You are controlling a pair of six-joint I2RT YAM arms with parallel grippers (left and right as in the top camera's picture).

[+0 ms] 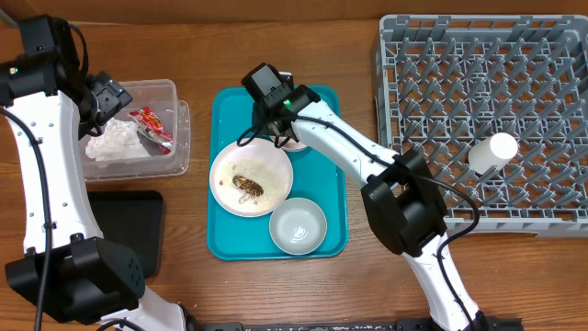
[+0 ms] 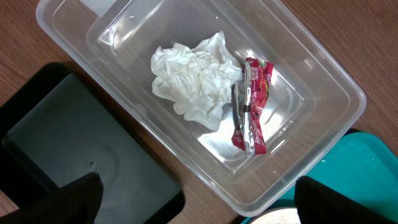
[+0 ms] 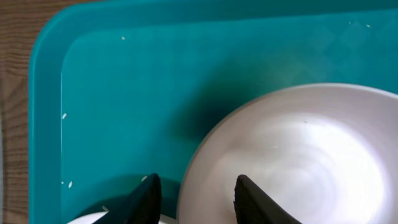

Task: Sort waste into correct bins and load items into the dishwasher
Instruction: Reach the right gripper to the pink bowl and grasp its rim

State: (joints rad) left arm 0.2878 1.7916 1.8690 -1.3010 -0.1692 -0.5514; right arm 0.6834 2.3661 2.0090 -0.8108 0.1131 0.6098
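The clear tub (image 1: 175, 152) holds the crumpled white napkin (image 2: 196, 81) and the red-and-white wrapper (image 2: 252, 106). My left gripper (image 2: 205, 205) is open and empty above the tub's near edge, and shows in the overhead view (image 1: 110, 97). The black tray (image 1: 124, 221) lies beside the tub. The white plate (image 1: 251, 179) carries brown scraps (image 1: 246, 188) and rice crumbs. My right gripper (image 3: 199, 199) is open, with its fingers on either side of the pink saucer's (image 3: 292, 155) rim. The pale bowl (image 1: 298, 225) sits on the teal tray. The white cup (image 1: 493, 152) lies in the grey dish rack (image 1: 441, 55).
The teal serving tray (image 1: 326, 211) holds the plate, saucer and bowl in the middle of the wooden table. A few rice grains lie on its floor (image 3: 65, 115). The dish rack fills the right side.
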